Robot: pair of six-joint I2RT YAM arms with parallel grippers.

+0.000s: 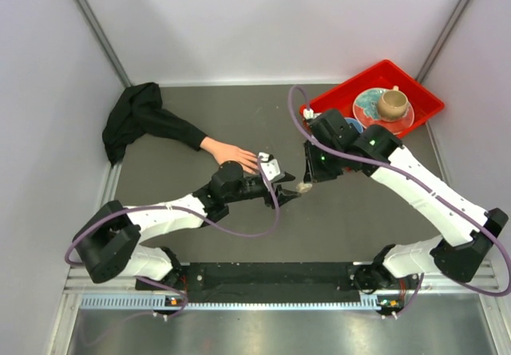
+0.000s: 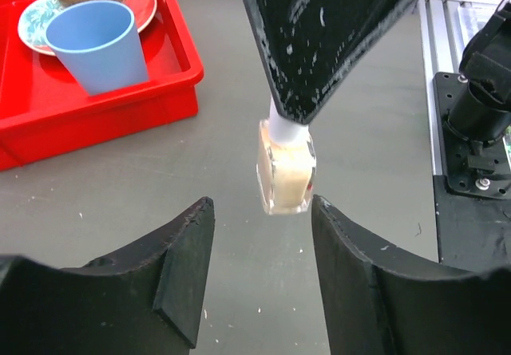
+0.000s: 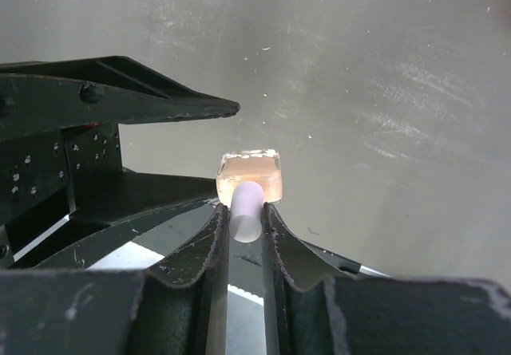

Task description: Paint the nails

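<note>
The pink-beige mannequin hand (image 1: 232, 155) lies palm down at centre left, its black sleeve (image 1: 136, 120) trailing to the back left. The nails are too small to make out. My right gripper (image 3: 246, 211) is shut on the white cap (image 3: 246, 205) of a small tan bottle (image 3: 250, 175) and holds it upright, well above the table. In the left wrist view the bottle (image 2: 286, 168) hangs just beyond my left gripper (image 2: 262, 203), which is open with nothing between its fingers (image 2: 185, 263). In the top view, both grippers meet right of the hand, left (image 1: 289, 193) and right (image 1: 308, 178).
A red tray (image 1: 342, 97) at the back right holds a patterned plate (image 1: 369, 109) with a tan cup (image 1: 391, 102) on it, and a blue cup (image 2: 99, 45). The left arm's wrist lies close to the mannequin's fingers. Grey walls enclose the table.
</note>
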